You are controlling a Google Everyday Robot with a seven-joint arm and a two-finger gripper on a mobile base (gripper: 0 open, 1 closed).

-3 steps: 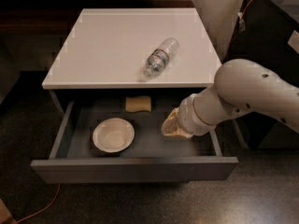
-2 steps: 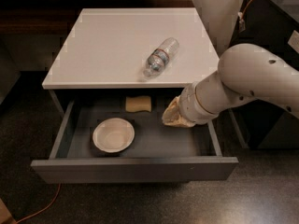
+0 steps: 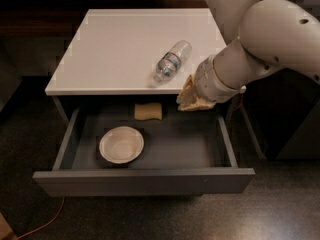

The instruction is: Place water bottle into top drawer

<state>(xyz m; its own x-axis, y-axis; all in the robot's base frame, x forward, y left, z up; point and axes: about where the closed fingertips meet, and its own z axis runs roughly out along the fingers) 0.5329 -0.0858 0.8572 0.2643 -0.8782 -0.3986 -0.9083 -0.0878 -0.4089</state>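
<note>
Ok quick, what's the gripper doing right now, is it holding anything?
Gripper: open or closed state cannot be told, holding nothing. It sits at the front edge of the cabinet top, above the open top drawer; the water bottle lies apart from it on that top.

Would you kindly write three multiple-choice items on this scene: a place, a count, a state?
1. The water bottle lies: A in the drawer; B on the white cabinet top; C on the floor.
2. Things inside the top drawer: A one; B four; C two.
3. The top drawer is: A pulled open; B shut; C removed.
B, it lies on its side near the gripper, which is at the top's front right edge; C, a bowl and a sponge; A, its inside shows.
</note>
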